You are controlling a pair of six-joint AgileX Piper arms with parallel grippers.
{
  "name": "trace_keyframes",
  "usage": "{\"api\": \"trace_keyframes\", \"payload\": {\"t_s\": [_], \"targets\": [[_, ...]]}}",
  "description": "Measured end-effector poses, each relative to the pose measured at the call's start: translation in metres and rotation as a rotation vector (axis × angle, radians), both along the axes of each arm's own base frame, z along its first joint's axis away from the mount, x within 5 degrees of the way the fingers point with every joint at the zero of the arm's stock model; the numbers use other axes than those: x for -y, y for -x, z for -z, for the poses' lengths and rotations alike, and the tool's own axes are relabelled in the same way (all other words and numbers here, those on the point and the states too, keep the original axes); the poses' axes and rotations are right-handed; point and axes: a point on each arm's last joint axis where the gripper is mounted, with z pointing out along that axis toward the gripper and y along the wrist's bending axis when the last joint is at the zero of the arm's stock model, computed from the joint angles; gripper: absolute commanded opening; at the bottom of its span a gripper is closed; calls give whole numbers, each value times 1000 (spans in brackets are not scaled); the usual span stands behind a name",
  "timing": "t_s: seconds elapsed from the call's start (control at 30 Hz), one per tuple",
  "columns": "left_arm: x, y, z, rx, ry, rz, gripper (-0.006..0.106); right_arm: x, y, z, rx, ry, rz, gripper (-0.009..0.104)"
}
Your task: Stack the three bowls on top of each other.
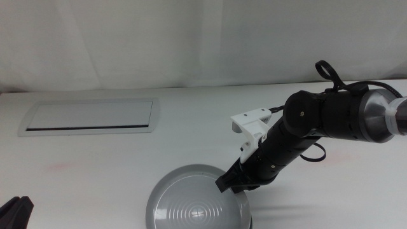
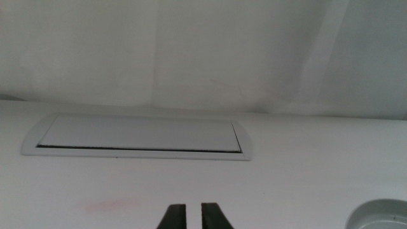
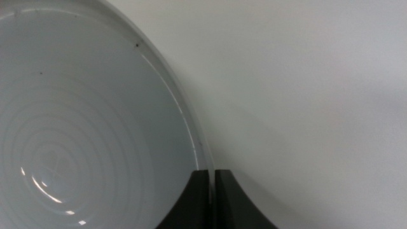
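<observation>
Of the bowls, only one shows: a grey bowl (image 1: 198,205) with concentric rings, at the table's front edge near the middle. My right gripper (image 1: 230,183) reaches down from the right and is shut on the bowl's right rim. In the right wrist view the thin rim (image 3: 191,127) runs in between the two closed jaws of the right gripper (image 3: 212,175). My left gripper (image 1: 16,213) waits at the front left corner, away from the bowl. Its jaws stand almost together with nothing between them (image 2: 193,213). A sliver of the grey bowl (image 2: 385,213) shows in the left wrist view.
A flat white rectangular panel (image 1: 89,117) with a dark slot lies in the tabletop at the back left, also seen as the panel (image 2: 140,135) in the left wrist view. A faint pink smear (image 1: 60,166) marks the table. A white curtain hangs behind.
</observation>
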Motion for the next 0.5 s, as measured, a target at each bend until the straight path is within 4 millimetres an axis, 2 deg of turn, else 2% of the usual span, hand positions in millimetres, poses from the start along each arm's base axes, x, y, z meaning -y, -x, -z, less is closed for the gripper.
{"api": "trace_keyframes", "payload": {"t_s": [0.1, 0.17, 0.23, 0.27, 0.37, 0.4, 0.5], "targets": [[0, 0, 0, 0, 0, 0, 10, 1, 0, 0, -1, 8, -8, -1], [0, 0, 0, 0, 0, 0, 10, 1, 1, 0, -6, 10, -11, 9], [0, 0, 0, 0, 0, 0, 10, 1, 1, 0, -9, 14, -15, 25], [0, 0, 0, 0, 0, 0, 10, 1, 2, 1, -17, 21, -20, 39], [0, 0, 0, 0, 0, 0, 10, 2, 2, 2, -21, 29, -27, 95], [0, 0, 0, 0, 0, 0, 10, 2, 2, 3, -22, 29, -27, 103], [0, 0, 0, 0, 0, 0, 10, 1, 1, 1, -15, 31, -34, 103]]}}
